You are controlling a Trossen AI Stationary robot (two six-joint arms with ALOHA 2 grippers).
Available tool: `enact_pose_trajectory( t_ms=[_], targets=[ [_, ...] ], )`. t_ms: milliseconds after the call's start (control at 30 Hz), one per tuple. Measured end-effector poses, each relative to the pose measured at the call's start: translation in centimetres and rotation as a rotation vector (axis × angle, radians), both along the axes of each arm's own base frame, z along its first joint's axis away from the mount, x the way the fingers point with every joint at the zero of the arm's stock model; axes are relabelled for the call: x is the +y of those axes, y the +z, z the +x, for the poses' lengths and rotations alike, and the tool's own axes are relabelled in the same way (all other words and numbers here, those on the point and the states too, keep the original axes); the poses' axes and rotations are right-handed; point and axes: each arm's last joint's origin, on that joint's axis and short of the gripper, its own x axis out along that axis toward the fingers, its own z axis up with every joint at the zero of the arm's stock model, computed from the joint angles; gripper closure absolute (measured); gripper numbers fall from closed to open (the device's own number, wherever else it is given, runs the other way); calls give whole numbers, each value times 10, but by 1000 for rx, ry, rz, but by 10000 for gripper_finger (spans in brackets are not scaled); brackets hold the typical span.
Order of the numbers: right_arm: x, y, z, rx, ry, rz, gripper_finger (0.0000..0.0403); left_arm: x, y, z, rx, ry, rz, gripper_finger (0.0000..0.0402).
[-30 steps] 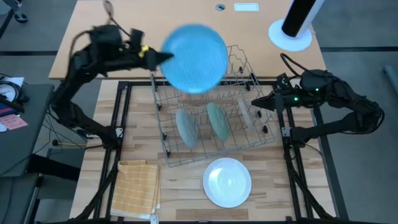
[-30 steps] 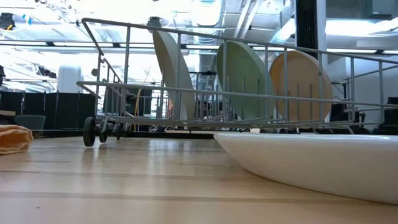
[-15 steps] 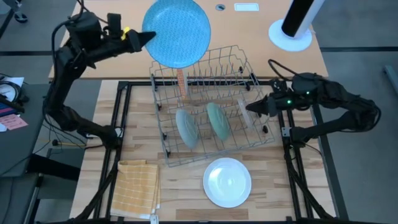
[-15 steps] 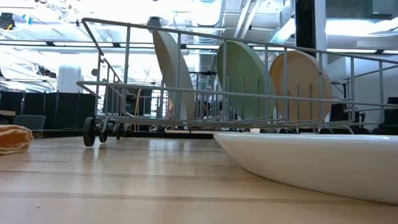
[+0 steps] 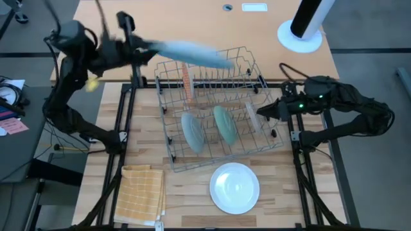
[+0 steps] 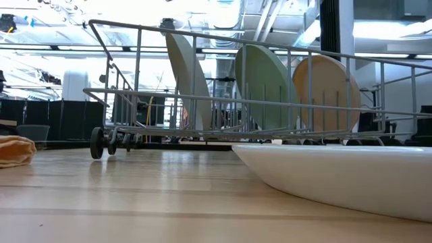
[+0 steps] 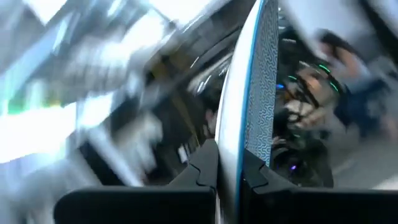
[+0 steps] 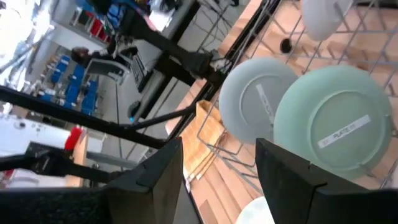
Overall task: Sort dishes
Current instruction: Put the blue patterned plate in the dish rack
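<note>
Gripping a blue plate (image 7: pixel 256 93) edge-on, the left pincer (image 7: pixel 229 177) stays clenched; the teal-green plate (image 8: pixel 339 121) reads "PLATE".

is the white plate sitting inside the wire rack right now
No, the white plate lies flat on the table in front of the wire rack, outside it.

Light wooden table (image 5: pixel 192 186) with a dark frame on its surface. Resting directly on it: grey wire rack (image 5: pixel 215 115) at centre, a white plate (image 5: pixel 235 187) lying flat just in front of the rack, and a yellow checked cloth (image 5: pixel 140 192) at the front left, well apart from the plate.
</note>
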Motion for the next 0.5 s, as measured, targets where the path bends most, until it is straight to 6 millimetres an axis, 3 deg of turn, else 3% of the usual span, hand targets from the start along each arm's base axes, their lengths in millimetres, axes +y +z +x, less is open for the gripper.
enact_pose_trajectory(
  t_ms=[67, 133, 300, 500],
  targets=[
    [-3, 2, -4, -10, -19, -5, 200, -10, 2, 2, -14, -30, 227, 401],
    [-6, 2, -6, -13, -37, -8, 200, -14, 4, 3, -56, -45, 335, 401],
    [-12, 3, -8, -19, -82, -9, 200, -19, 10, 3, -123, -32, 429, 401],
    [-17, 2, -9, -6, -110, -30, 200, -27, 7, 3, -138, -277, 521, 401]
  ],
)
